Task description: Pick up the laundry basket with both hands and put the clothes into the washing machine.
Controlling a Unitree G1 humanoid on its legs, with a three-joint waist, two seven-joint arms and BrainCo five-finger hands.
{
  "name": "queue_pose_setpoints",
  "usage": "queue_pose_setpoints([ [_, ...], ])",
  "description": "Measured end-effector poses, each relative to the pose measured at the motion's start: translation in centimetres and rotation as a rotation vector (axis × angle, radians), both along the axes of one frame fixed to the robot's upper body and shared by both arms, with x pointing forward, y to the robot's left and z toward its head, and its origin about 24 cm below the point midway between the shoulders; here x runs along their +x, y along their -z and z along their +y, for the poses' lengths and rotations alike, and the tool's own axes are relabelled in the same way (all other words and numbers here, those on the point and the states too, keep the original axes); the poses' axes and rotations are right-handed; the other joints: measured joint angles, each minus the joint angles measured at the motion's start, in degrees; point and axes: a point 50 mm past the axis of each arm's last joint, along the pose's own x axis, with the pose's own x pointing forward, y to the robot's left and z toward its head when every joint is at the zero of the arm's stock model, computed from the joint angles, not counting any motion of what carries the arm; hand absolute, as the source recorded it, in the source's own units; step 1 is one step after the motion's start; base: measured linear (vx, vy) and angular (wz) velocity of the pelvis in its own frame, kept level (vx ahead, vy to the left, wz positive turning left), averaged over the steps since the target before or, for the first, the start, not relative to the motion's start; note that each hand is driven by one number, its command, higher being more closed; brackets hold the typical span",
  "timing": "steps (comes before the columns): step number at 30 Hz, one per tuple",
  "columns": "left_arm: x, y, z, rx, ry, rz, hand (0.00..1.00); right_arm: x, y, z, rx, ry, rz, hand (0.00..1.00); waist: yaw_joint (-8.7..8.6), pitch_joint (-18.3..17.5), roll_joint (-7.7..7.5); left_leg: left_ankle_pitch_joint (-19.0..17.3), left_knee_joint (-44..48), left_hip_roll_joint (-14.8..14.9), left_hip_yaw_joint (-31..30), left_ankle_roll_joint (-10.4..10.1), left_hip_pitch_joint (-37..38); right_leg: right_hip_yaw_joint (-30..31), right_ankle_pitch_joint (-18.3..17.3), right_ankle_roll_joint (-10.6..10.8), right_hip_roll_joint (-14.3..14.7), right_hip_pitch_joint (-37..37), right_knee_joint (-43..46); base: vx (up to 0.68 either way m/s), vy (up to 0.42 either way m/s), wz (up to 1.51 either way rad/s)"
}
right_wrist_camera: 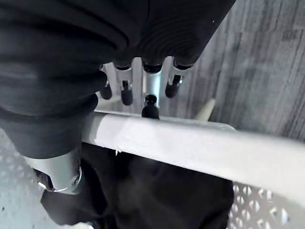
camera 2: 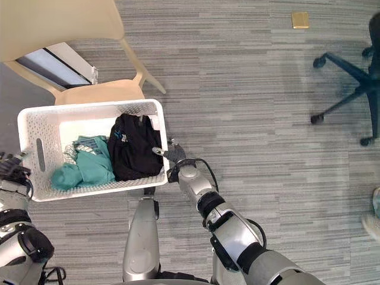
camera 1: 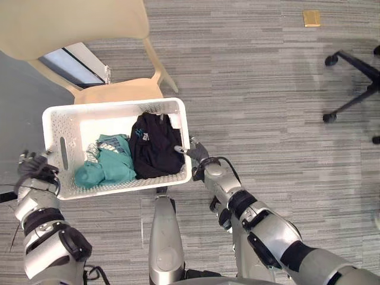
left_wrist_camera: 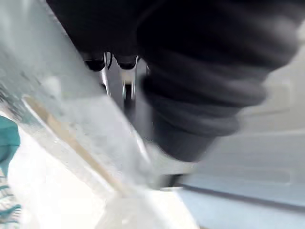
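A white perforated laundry basket (camera 1: 113,107) is between my two open hands, just in front of a beige chair's seat. In it lie a black garment (camera 1: 155,145) on the right and a teal one (camera 1: 107,167) with a striped piece on the left. My left hand (camera 1: 34,166) is open at the basket's left rim (left_wrist_camera: 95,143). My right hand (camera 1: 199,155) is open at the right rim (right_wrist_camera: 190,148): its fingers are spread outside and the thumb (right_wrist_camera: 57,171) sits inside, against the black garment (right_wrist_camera: 157,195).
The beige plastic chair (camera 1: 71,24) stands right behind the basket, at the upper left. An office chair's black wheeled base (camera 1: 350,68) is at the far right. A small tan square (camera 1: 312,18) lies on the grey striped carpet at the top.
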Motion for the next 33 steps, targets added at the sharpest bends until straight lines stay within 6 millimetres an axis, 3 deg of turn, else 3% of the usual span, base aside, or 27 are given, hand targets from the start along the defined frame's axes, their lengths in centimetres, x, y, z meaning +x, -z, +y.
queue_pose_setpoints([
  [3, -1.4, -2.7, 2.3, 0.058, -0.085, -0.046, 0.0, -0.3, 0.4, 0.0, -0.001, -0.01, 0.013, 0.0, -0.13, 0.0, -0.03, 0.1, -0.1, 0.0, 0.0, 0.1, 0.0, 0.0, 0.2, -0.2, 0.0, 0.0, 0.0, -0.01, -0.01, 0.0],
  [6, -2.3, -3.9, 3.5, 0.091, -0.127, -0.058, 0.0, -0.5, 0.8, -0.1, 0.001, -0.01, 0.025, 0.0, 0.01, 0.0, -0.1, 0.1, -0.1, -0.1, 0.0, 0.1, 0.0, 0.0, 0.2, -0.3, -0.1, 0.0, 0.0, 0.0, 0.0, 0.0],
  [12, -2.7, -2.4, 3.6, 0.025, -0.157, -0.029, 0.0, -0.6, 0.4, 0.2, 0.023, -0.017, 0.01, 0.0, -0.1, -0.1, -0.18, 0.1, -0.1, -0.1, -0.1, 0.1, -0.3, -0.2, 0.2, -0.2, -0.1, -0.3, 0.0, 0.02, -0.008, 0.01],
  [17, -2.8, -2.4, 3.6, 0.025, -0.16, -0.028, 0.0, -0.5, 0.0, 0.4, 0.038, -0.02, -0.001, 0.0, -0.25, -0.1, -0.2, 0.1, -0.1, -0.1, -0.1, 0.1, -0.4, -0.1, 0.2, -0.2, -0.1, -0.4, 0.2, 0.0, 0.0, 0.0],
  [25, -3.6, -1.2, 3.5, 0.033, -0.188, -0.003, 0.0, 0.2, -4.1, 1.4, 0.123, -0.051, -0.134, 0.0, -0.46, -0.2, -0.42, 0.1, 0.4, -0.1, 0.8, 0.1, 2.0, 0.4, 0.1, -0.3, -0.6, 0.6, 2.2, -0.02, -0.007, -0.04],
  [30, -5.8, -1.3, 3.6, 0.185, -0.18, 0.063, 0.0, -0.1, -6.8, 1.0, 0.225, -0.058, -0.232, 0.0, -1.37, -1.0, -1.61, 0.0, 0.1, -0.2, 2.4, 0.2, 7.0, 1.6, -1.5, -0.8, -1.0, 3.8, 3.8, -0.04, -0.031, -0.08],
  [33, -7.0, -1.4, 3.0, 0.324, -0.133, 0.147, 0.0, -0.9, -6.9, -0.1, 0.302, -0.038, -0.254, 0.0, -1.89, -5.3, -2.19, -0.3, -1.2, -0.2, 3.6, 0.6, 9.7, 2.1, -2.9, -0.6, -1.0, 5.4, 3.9, 0.0, -0.038, -0.06],
])
